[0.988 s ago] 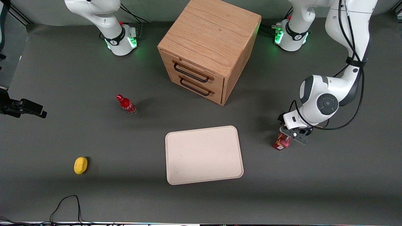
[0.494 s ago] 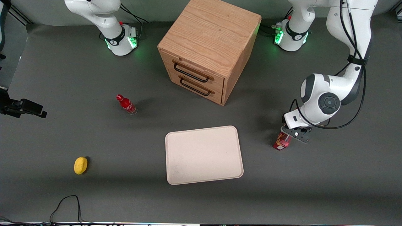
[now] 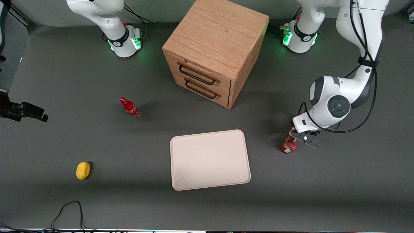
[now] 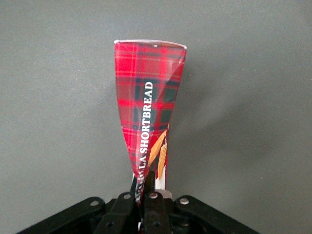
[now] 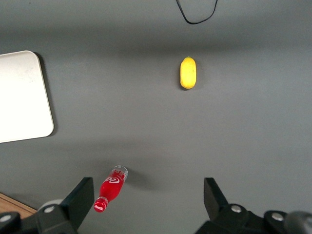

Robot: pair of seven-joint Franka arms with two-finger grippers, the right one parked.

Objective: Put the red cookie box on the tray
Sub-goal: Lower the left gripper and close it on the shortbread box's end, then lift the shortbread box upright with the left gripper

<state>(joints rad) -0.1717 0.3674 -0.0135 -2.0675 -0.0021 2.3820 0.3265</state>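
Note:
The red cookie box (image 3: 288, 144), a tartan carton with "SHORTBREAD" lettering (image 4: 148, 107), hangs upright from my left gripper (image 3: 298, 137) beside the tray, toward the working arm's end of the table. The gripper (image 4: 148, 181) is shut on the carton's middle part, which is pinched flat between the fingers. The lower end of the box is close to the table; I cannot tell whether it touches. The cream tray (image 3: 210, 160) lies flat and bare in the middle of the table, apart from the box, and its corner shows in the right wrist view (image 5: 22, 97).
A wooden two-drawer cabinet (image 3: 215, 48) stands farther from the front camera than the tray. A small red bottle (image 3: 130, 107) and a yellow fruit (image 3: 83, 170) lie toward the parked arm's end. A black cable (image 3: 69, 210) loops near the front edge.
The gripper, with the box in it, has closed. The box's lower end has moved slightly. Nothing else moved.

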